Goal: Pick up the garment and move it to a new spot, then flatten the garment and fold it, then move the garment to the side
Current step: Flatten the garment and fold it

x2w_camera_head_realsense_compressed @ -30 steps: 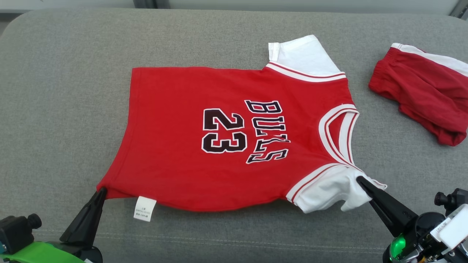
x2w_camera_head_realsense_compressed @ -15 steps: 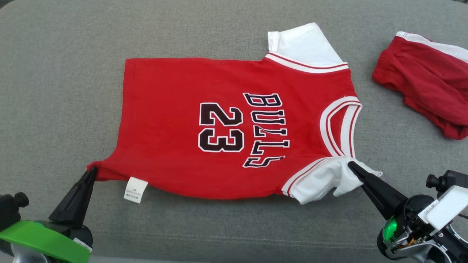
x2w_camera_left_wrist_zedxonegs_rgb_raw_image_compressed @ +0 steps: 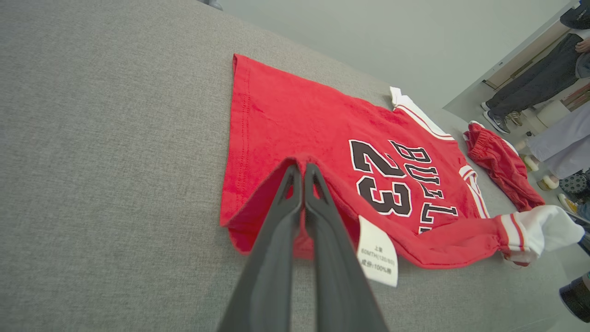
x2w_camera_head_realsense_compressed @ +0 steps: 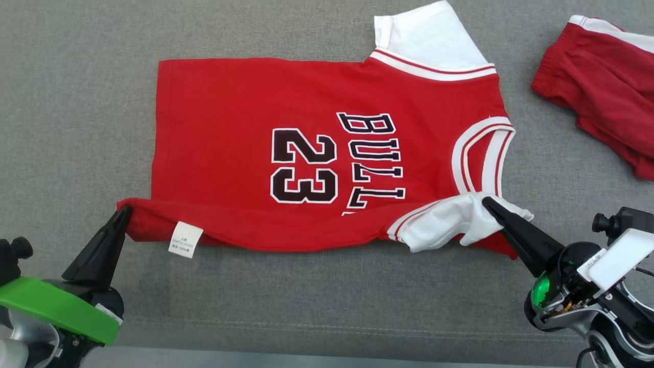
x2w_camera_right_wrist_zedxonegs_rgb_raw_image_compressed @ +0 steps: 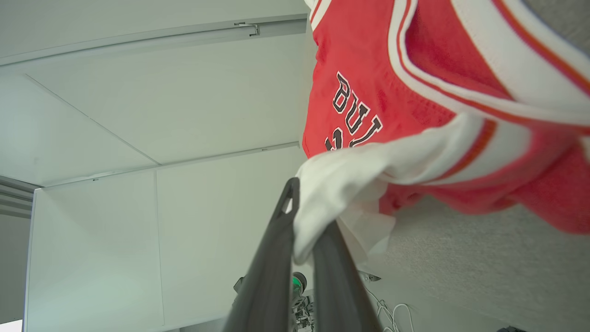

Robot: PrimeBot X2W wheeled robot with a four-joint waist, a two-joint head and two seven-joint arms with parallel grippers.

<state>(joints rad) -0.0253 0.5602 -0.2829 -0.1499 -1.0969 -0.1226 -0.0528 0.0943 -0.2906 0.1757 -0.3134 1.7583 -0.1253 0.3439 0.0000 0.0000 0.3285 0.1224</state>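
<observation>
A red jersey (x2w_camera_head_realsense_compressed: pixel 245 128) with white sleeves and "BULLS 23" in black lies spread on the grey cushion (x2w_camera_head_realsense_compressed: pixel 76 102), collar toward the right. Its near edge is lifted and rolled over toward the far side. My left gripper (x2w_camera_head_realsense_compressed: pixel 125 210) is shut on the near hem corner (x2w_camera_left_wrist_zedxonegs_rgb_raw_image_compressed: pixel 299 167), beside a white care label (x2w_camera_head_realsense_compressed: pixel 185 239). My right gripper (x2w_camera_head_realsense_compressed: pixel 488 203) is shut on the near white sleeve (x2w_camera_head_realsense_compressed: pixel 449 220), which bunches between its fingers (x2w_camera_right_wrist_zedxonegs_rgb_raw_image_compressed: pixel 281 230). The far white sleeve (x2w_camera_head_realsense_compressed: pixel 424 36) lies flat.
Red shorts (x2w_camera_head_realsense_compressed: pixel 598 87) with a white stripe lie crumpled at the far right of the cushion, also seen as red shorts (x2w_camera_left_wrist_zedxonegs_rgb_raw_image_compressed: pixel 500 166) in the left wrist view. People's legs (x2w_camera_left_wrist_zedxonegs_rgb_raw_image_compressed: pixel 530 92) stand beyond the cushion. The cushion's front seam (x2w_camera_head_realsense_compressed: pixel 327 327) runs near me.
Both grippers have carried the jersey's near edge toward the far side, so it now folds over the lower part of the lettering. The head camera has tilted, shifting the whole scene.
</observation>
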